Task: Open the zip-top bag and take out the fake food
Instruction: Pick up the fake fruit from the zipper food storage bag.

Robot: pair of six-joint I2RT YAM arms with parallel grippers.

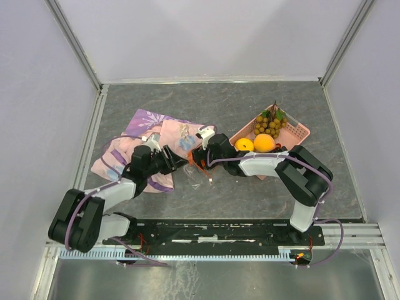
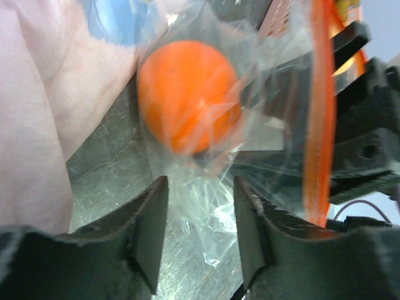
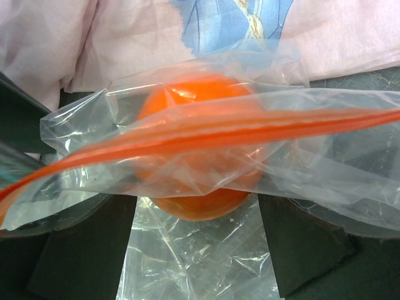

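Note:
The zip-top bag (image 1: 197, 174) lies crumpled on the table between my two grippers, its orange-red zip strip (image 3: 219, 134) running across the right wrist view. One round orange piece of fake food (image 3: 201, 200) sits inside it, also seen through the plastic (image 2: 187, 94) in the left wrist view. My left gripper (image 2: 200, 187) is open, loose clear plastic lying in the gap between its jaws. From the other side, my right gripper (image 3: 197, 250) stands wide open astride the bag, with the fruit just ahead of its fingers (image 3: 306, 244). Both grippers (image 1: 178, 160) (image 1: 200, 156) nearly meet at the bag.
A pink-purple patterned cloth (image 1: 150, 125) lies under and behind the bag on the left. A pink perforated basket (image 1: 300, 131) at the right holds a tan grape bunch (image 1: 270, 124), an orange (image 1: 244, 144) and a peach-coloured fruit (image 1: 264, 142). Walls enclose the table.

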